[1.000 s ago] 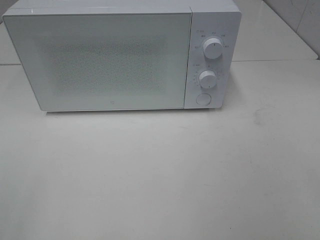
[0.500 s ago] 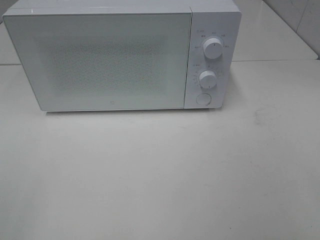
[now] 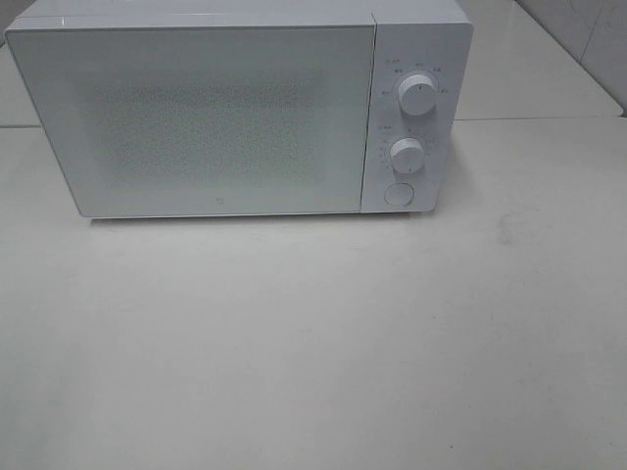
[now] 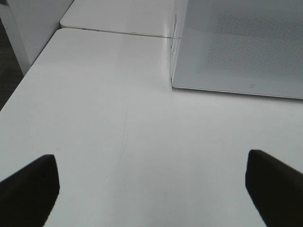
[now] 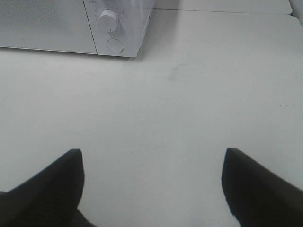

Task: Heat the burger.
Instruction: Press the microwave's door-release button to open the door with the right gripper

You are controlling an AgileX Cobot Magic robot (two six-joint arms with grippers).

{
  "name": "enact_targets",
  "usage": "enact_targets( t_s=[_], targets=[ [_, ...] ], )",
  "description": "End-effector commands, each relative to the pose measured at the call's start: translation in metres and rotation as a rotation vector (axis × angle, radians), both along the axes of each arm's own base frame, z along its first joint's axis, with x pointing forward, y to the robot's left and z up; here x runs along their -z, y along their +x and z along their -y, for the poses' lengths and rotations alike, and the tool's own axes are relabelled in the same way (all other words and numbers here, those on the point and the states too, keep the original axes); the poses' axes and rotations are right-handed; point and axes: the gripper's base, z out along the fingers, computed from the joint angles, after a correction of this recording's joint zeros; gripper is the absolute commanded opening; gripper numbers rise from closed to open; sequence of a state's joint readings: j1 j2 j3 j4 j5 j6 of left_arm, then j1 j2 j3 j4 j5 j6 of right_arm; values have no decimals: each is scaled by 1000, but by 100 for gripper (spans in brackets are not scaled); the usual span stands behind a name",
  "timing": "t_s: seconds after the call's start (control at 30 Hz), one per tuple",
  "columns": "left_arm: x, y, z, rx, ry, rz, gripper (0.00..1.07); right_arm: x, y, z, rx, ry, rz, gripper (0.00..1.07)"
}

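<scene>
One boxy white microwave (image 3: 240, 108), glossy door (image 3: 196, 122) shut, dotted mesh hiding interior, burger location impossible to tell, smooth pale table (image 3: 313, 343), left gripper (image 4: 151, 189) jaws wide and empty, right gripper (image 5: 151, 189) likewise, black fingertips (image 4: 28, 189) cut off

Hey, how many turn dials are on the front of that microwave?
2. The upper dial sits right of the microwave door; the lower dial is directly beneath it, above a flat round button. Nothing blocks that side, so none seem hidden.
</scene>
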State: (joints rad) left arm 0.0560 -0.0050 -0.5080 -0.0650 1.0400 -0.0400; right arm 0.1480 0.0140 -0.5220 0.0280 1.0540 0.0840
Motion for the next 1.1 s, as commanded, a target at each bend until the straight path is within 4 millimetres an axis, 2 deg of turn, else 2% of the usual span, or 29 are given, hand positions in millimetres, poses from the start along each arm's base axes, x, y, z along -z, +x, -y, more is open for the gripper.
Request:
enact_targets(
  t_s=[0.03,0.2,0.3,0.4,0.5,0.53,0.6,0.7,0.73,0.8,0.87,0.9,0.97,1.0,1.07,1.1],
  targets=[
    [1,-2,0,-3,-3,19,100,-17,11,-1,10,7,26,76],
    [1,-2,0,-3,-3,19,100,-23,27,-4,10,7,51,76],
    [1,-2,0,-3,-3,19,100,-29,50,-7,1,-10,61,76],
    [1,-2,0,-3,-3,19,100,-30,55,-7,1,-12,64,76],
    [1,-2,0,-3,-3,19,100,-32,80,-11,3,-11,59,76],
    [1,-2,0,-3,-3,19,100,-32,80,-11,3,-11,59,76],
    [1,-2,0,-3,-3,19,100,-31,96,-13,5,-13,44,76],
    [1,-2,0,-3,-3,19,100,-31,100,-13,5,-13,47,76],
    [1,-2,0,-3,-3,19,100,-31,111,-15,7,-12,51,76],
    [1,-2,0,-3,-3,19,100,-30,115,-15,7,-13,53,76],
    [1,-2,0,-3,-3,19,100,-28,131,-17,9,-18,56,76],
    [1,-2,0,-3,-3,19,100,-28,131,-17,9,-18,56,76],
    [1,-2,0,-3,-3,19,100,-22,151,-20,11,-19,50,76],
    [1,-2,0,-3,-3,19,100,-22,151,-20,11,-19,50,76],
    [1,-2,0,-3,-3,19,100,-15,167,-22,12,-22,30,76],
    [1,-2,0,-3,-3,19,100,-15,167,-22,12,-22,30,76]
  ],
)
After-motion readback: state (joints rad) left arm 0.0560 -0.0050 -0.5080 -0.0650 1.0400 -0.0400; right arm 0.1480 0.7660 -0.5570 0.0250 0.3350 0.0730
